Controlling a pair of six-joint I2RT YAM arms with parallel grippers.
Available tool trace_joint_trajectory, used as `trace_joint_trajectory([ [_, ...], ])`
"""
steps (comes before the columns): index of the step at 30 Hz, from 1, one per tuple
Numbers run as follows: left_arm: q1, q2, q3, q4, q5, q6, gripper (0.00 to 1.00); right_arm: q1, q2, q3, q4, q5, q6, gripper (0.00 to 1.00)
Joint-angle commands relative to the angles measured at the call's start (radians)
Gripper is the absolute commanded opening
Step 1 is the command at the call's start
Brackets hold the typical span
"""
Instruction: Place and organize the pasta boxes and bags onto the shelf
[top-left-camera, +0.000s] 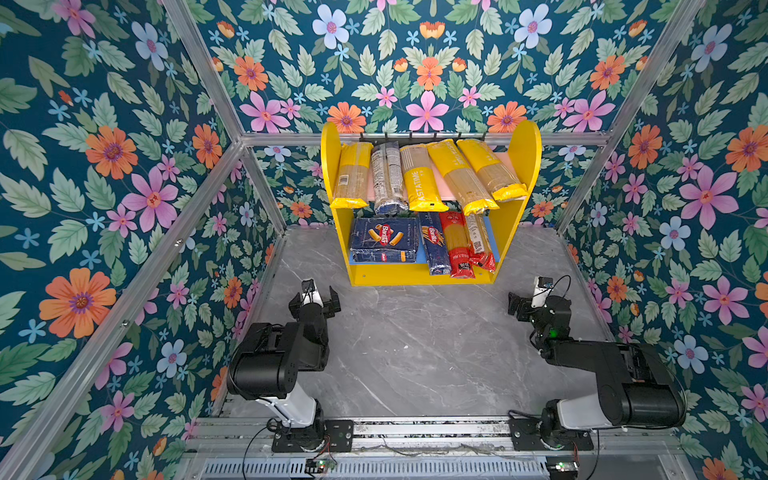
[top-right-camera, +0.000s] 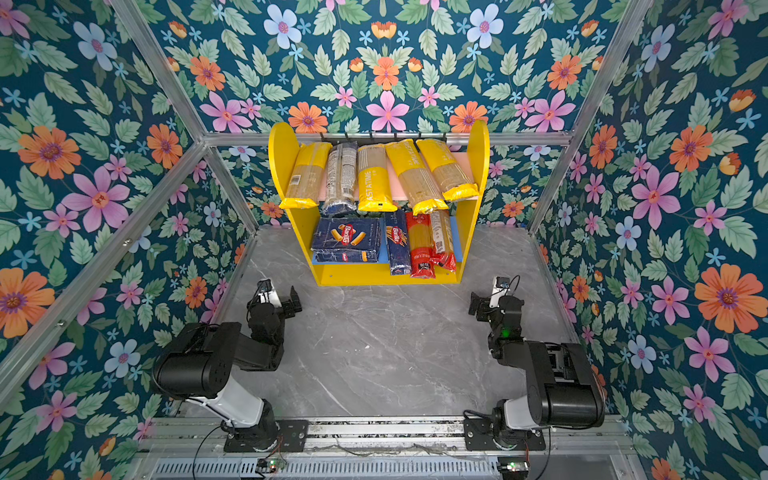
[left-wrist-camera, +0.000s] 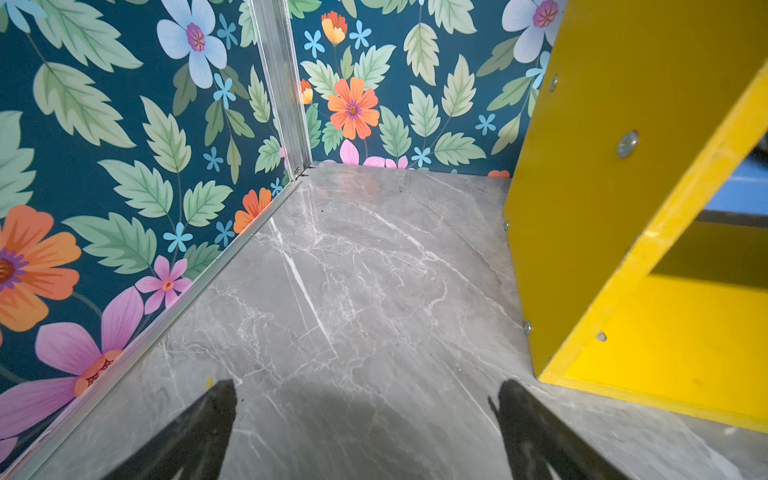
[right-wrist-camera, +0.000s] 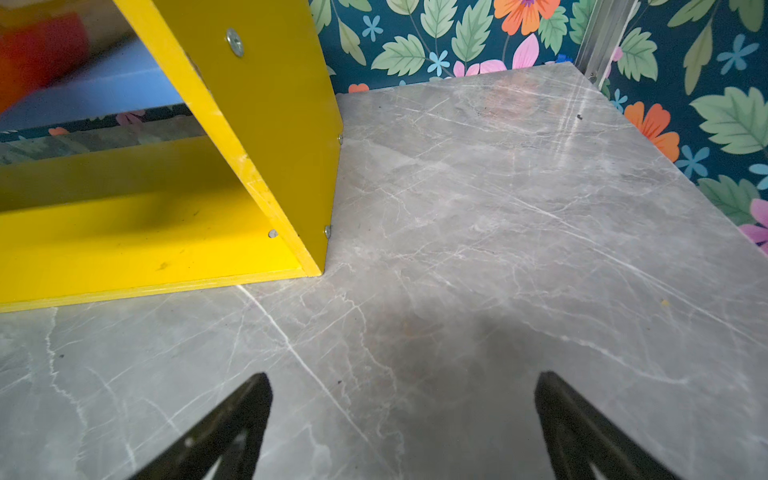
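All stock sits on the shelf (top-left-camera: 525, 149) at the middle of the desk's (top-left-camera: 415, 345) far edge: five bags (top-left-camera: 419, 178) on the upper board, both pasta boxes (top-left-camera: 384, 239) and two red bags (top-left-camera: 457, 245) below. The left claw (left-wrist-camera: 365, 390) and right claw (right-wrist-camera: 403, 378) hang spread wide and empty, over bare desk by the shelf's front corners. Placing appears finished; at most, squaring the skewed upper bags calls for a raised reach and a nudge.

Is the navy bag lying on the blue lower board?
No, the navy bag lies on the pink upper board of the shelf, beside the PASTATIME bag.
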Motion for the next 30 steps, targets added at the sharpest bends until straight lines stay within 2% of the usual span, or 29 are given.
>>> trace_joint_trajectory([
  [1, 0.0, -0.003, -0.001, 0.043, -0.007, 0.01, 1.0, 0.0, 0.001, 0.0, 0.045, -0.006, -0.006, 0.99],
  [5, 0.001, -0.003, 0.0, 0.041, -0.006, 0.01, 1.0, 0.001, 0.001, 0.0, 0.046, -0.006, -0.006, 0.99],
  [8, 0.001, -0.001, 0.002, 0.039, 0.007, 0.012, 1.0, -0.001, 0.004, -0.011, 0.068, -0.06, -0.021, 0.99],
  [10, 0.003, -0.003, 0.013, 0.014, 0.093, 0.034, 1.0, -0.002, 0.002, -0.009, 0.064, -0.065, -0.023, 0.99],
  [14, 0.025, -0.004, 0.014, 0.008, 0.183, 0.04, 1.0, -0.013, 0.003, -0.011, 0.069, -0.104, -0.022, 0.99],
  [30, 0.026, -0.006, 0.012, 0.009, 0.18, 0.037, 1.0, -0.014, 0.002, -0.011, 0.069, -0.102, -0.025, 0.99],
])
